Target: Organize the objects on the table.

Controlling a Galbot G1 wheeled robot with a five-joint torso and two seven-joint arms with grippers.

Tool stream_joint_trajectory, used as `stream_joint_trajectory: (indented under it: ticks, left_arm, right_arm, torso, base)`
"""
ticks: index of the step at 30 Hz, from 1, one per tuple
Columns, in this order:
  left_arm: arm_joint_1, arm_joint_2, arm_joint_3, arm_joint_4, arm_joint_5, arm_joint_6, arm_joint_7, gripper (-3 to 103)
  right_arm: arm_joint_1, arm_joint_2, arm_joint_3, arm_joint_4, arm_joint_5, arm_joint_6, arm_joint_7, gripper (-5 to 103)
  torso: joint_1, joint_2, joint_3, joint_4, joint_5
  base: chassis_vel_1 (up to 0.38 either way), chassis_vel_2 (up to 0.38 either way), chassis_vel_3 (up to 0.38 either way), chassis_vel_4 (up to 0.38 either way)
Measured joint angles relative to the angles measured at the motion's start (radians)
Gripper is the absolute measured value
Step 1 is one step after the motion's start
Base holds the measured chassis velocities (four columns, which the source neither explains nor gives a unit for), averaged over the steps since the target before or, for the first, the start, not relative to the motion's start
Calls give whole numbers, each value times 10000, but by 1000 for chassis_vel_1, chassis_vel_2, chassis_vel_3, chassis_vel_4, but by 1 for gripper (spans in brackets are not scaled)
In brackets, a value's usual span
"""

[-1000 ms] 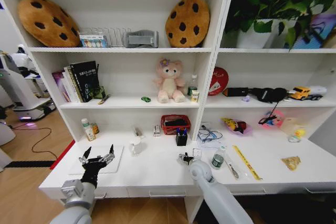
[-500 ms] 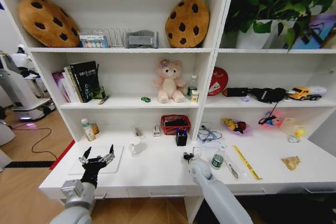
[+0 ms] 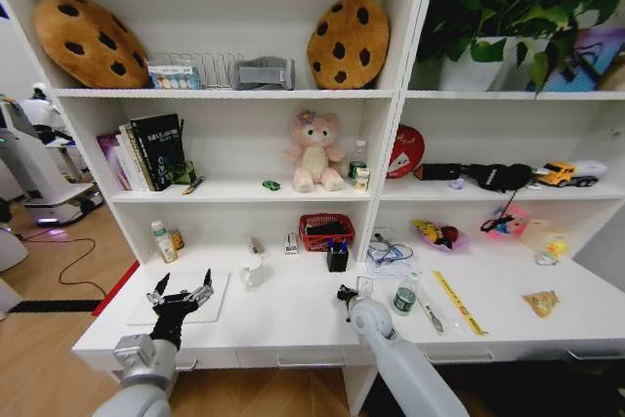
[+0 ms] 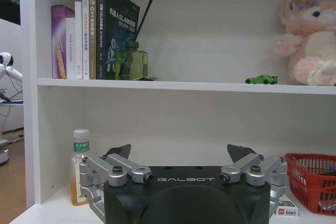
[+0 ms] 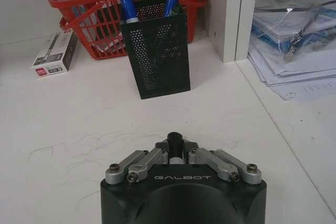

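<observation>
My right gripper (image 3: 345, 293) (image 5: 175, 149) hovers just above the white table (image 3: 293, 314), shut on a dark-tipped pen (image 5: 175, 141) held upright. Just beyond it stands a black mesh pen holder (image 3: 338, 257) (image 5: 156, 51) with blue pens inside. My left gripper (image 3: 180, 291) (image 4: 181, 153) is open over the flat white board (image 3: 217, 285) at the table's left end. A white mug (image 3: 252, 272) stands mid-table. The green-labelled bottle (image 3: 404, 298), a loose pen (image 3: 430, 315) and the yellow ruler (image 3: 458, 302) lie to the right. The green toy car (image 3: 270, 185) (image 4: 261, 80) sits on the shelf.
A red basket (image 3: 326, 230) (image 5: 89, 9) stands behind the pen holder, beside a small box (image 5: 52, 53). A shelf upright (image 5: 233, 14) rises at the right, with bagged cables (image 3: 389, 253) past it. A bottle (image 3: 159, 239) stands at the back left. Books, a teddy bear and cushions fill the shelves.
My right gripper has shifted only slightly above the table, now holding the pen. The left arm has not moved.
</observation>
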Motion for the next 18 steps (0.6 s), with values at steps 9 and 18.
stream_joint_trajectory:
  ticks: [9, 18]
  left_arm:
    - [0, 0, 0, 0, 0, 0, 0, 100]
    - [0, 0, 0, 0, 0, 0, 0, 100]
  right_arm:
    - [245, -184, 193, -276, -4953, 4209, -3840, 12]
    - [1589, 283, 814, -2666, -7593, 8159, -5533, 12]
  torso:
    - [3, -5, 3, 0, 2]
    - [4, -3, 2, 0, 0]
  base:
    - [0, 0, 0, 0]
    - [0, 0, 0, 0]
